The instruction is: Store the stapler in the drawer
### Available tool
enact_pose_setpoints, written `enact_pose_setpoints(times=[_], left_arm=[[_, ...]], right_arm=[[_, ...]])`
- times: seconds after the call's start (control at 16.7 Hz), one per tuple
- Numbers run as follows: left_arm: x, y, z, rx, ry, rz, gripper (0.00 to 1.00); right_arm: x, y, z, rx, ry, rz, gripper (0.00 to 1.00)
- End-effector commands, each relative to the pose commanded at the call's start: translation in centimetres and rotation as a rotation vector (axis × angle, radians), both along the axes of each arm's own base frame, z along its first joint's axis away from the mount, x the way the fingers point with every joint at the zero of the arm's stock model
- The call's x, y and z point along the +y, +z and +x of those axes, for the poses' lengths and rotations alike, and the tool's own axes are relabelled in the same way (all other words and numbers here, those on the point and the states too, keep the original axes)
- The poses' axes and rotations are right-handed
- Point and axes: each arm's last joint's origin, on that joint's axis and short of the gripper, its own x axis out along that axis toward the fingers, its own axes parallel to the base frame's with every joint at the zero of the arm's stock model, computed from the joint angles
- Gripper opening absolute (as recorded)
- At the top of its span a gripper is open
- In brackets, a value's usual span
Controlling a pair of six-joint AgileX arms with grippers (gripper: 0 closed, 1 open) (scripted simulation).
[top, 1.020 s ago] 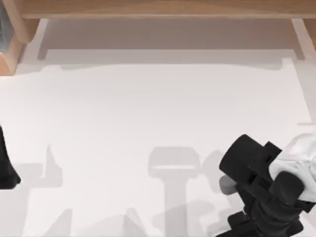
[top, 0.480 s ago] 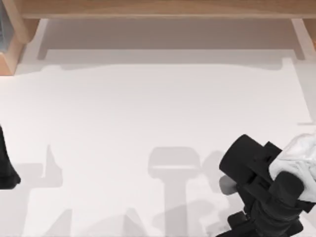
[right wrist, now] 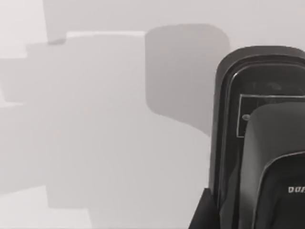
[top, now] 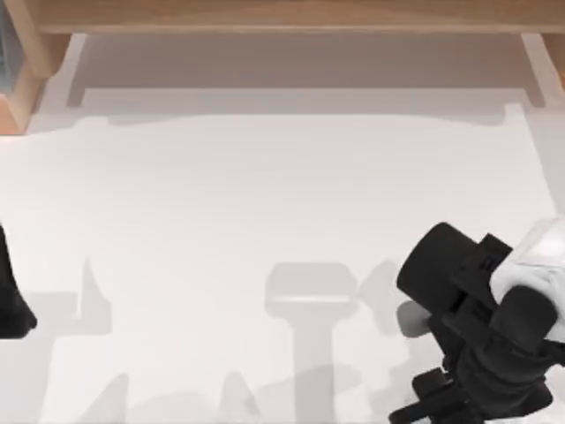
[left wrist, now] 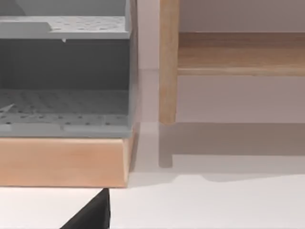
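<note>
Right gripper (top: 439, 274) hangs over the table (top: 265, 194) at about 4 o'clock; whether it is clamped I cannot tell. Its wrist view has the stapler (right wrist: 267, 143) close beneath the camera, rounded end forward. Left arm (top: 11, 300) sits parked at 9 o'clock.
</note>
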Motion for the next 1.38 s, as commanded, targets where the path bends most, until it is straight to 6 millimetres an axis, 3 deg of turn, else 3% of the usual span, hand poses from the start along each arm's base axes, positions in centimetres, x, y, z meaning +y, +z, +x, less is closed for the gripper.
enact_pose_setpoints(times=[0.3,0.42,0.6,0.78,0.96,1.14,1.26,1.38], left_arm=[[0.0,0.0,0.0,0.0,0.0,0.0,1.0],[0.0,0.0,0.0,0.0,0.0,0.0,1.0],[0.0,0.0,0.0,0.0,0.0,0.0,1.0],[0.0,0.0,0.0,0.0,0.0,0.0,1.0],[0.0,0.0,0.0,0.0,0.0,0.0,1.0],[0.0,0.0,0.0,0.0,0.0,0.0,1.0],[0.0,0.0,0.0,0.0,0.0,0.0,1.0],[0.0,0.0,0.0,0.0,0.0,0.0,1.0]], right_arm=[[0.0,0.2,0.0,0.0,-0.001,0.001,0.0],[-0.1,1.0,0.9,-0.017,-0.015,0.026,0.0],[-0.7,3.9,4.2,-0.077,-0.063,0.096,0.0],[-2.7,8.7,9.3,-0.186,-0.135,0.18,0.0],[-6.8,14.7,14.9,-0.337,-0.211,0.23,0.0],[-12.7,19.2,19.4,-0.465,-0.278,0.212,0.0],[-17.1,20.7,21.8,-0.512,-0.315,0.169,0.0],[-21.5,20.5,24.0,-0.511,-0.346,0.118,0.0]])
